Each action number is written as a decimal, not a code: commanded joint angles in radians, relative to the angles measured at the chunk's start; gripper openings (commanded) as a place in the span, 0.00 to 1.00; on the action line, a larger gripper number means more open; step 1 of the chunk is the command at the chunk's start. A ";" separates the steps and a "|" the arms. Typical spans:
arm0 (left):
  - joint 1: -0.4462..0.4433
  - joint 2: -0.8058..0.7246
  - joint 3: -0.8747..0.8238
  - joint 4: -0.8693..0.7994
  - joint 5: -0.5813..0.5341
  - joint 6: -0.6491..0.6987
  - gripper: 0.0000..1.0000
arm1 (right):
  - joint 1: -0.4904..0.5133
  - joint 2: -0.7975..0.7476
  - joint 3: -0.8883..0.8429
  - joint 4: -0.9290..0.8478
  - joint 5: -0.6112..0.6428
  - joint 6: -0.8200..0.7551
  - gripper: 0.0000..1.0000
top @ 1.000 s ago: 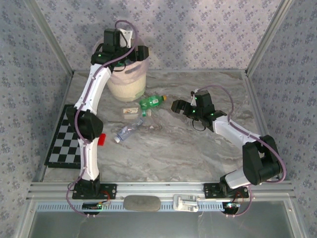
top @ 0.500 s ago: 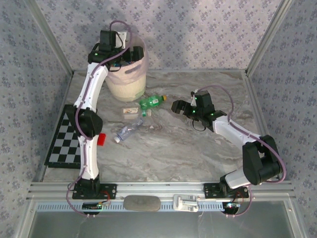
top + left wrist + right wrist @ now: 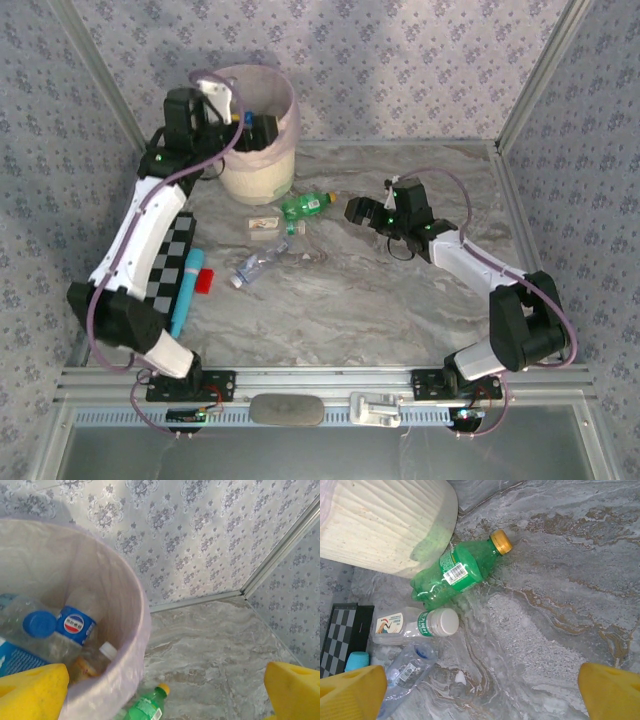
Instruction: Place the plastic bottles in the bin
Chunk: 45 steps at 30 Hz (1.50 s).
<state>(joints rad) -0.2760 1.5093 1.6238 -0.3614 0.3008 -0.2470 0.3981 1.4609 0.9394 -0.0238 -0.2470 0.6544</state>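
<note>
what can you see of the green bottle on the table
The green bottle is translucent green plastic with an orange-yellow cap and a barcode label. It lies on its side on the marbled table, cap pointing away from the bin, its crumpled base close beside the bin's cream foot and a white-capped bottle.

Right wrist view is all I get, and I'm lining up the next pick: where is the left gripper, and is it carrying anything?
Observer: The left gripper hovers at the bin rim, jaws open, nothing between them.
Operator: Anything inside the bin?
Observer: Yes. The left wrist view shows a blue-capped clear bottle and a blue-labelled bottle lying in it.
Operator: Any clutter on the table outside my frame?
Observer: A small red block lies just right of the cyan stick, by the chessboard edge.
</note>
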 commanded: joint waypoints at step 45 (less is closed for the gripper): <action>-0.296 -0.032 -0.763 -0.095 -0.390 -0.073 1.00 | 0.039 0.073 0.078 -0.007 -0.013 -0.018 1.00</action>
<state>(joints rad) -0.5587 1.4544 0.8169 -0.3916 -0.0463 -0.3405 0.4427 1.5402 1.0039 -0.0196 -0.2504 0.6544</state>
